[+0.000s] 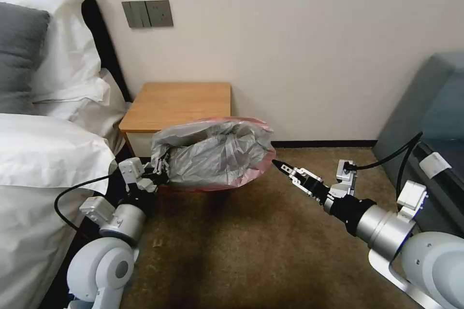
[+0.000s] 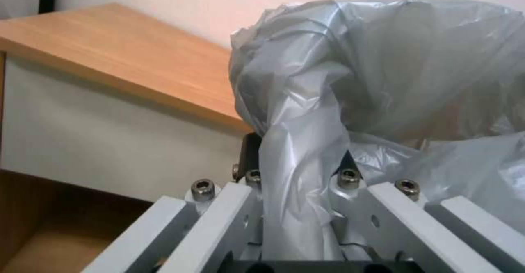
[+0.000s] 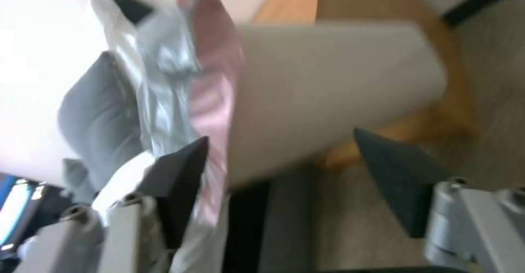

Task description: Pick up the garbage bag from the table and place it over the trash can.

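Left gripper (image 1: pixel 160 168) reaches forward, jaws clamped on garbage bag (image 1: pixel 217 152) beside the table (image 1: pixel 179 104). Right gripper (image 1: pixel 285 168) points at the bag's far side, jaws spread wide, empty.

left pincer (image 1: pixel 162 166): clamped, low-left | right pincer (image 1: pixel 279 164): apparently spread, reaching inward

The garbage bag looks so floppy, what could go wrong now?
The left gripper pinches just a thin fold of the garbage bag, so the plastic might slip out or tear. The right gripper is open beside the pink edge, holding nothing, so that side could sag and miss the trash can's rim.
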You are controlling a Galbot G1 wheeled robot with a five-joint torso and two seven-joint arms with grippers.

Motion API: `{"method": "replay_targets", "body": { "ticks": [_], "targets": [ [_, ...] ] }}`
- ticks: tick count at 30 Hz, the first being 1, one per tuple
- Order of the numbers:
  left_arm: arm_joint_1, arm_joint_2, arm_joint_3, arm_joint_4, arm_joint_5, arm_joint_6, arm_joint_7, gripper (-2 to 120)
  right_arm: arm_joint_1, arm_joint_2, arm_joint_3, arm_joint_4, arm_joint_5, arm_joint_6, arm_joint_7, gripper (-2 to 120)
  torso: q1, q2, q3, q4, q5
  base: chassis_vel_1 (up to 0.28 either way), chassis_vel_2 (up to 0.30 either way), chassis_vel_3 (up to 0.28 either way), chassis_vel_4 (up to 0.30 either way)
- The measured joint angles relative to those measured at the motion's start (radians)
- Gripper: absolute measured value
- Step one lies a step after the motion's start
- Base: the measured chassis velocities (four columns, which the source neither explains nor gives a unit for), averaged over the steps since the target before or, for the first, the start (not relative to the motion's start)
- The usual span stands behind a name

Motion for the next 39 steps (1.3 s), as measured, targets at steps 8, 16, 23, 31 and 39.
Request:
{"method": "replay_targets", "body": {
  "ticks": [8,16,23,31,39],
  "targets": [
    [-0.002,0.01,-0.008,-0.011,-0.032,0.024,-0.008,7,-0.027,-0.021,-0.016,0.0,0.106,-0.089,-0.081,100,0.0,0.0,0.0,0.0,-0.0001,0.0,0.0,0.0,0.0],
    [-0.004,0.029,-0.007,-0.026,-0.049,0.058,-0.011,7,0.027,-0.14,-0.096,-0.024,-0.166,-0.095,-0.412,100,0.0,0.0,0.0,0.0001,0.0001,0.0,0.0,0.0,0.0],
    [-0.011,0.039,0.004,-0.028,-0.049,0.08,-0.013,7,0.042,-0.277,-0.16,-0.099,-0.422,-0.035,-0.671,100,0.0,0.0,0.0,0.0001,0.0,0.0,0.0,0.0,0.0],
    [-0.012,0.039,0.021,-0.03,-0.045,0.088,-0.01,7,0.059,-0.303,-0.236,-0.199,-0.735,0.108,-0.875,100,0.0,0.0,0.0,0.0,0.0001,0.0,0.0,0.0,0.0],
    [-0.015,0.044,0.034,-0.03,-0.041,0.092,-0.008,7,0.097,-0.296,-0.244,-0.214,-0.697,0.113,-0.848,100,0.0,0.0,0.0,0.0,0.0,0.0,0.0,0.0,0.0]
  ]
}}
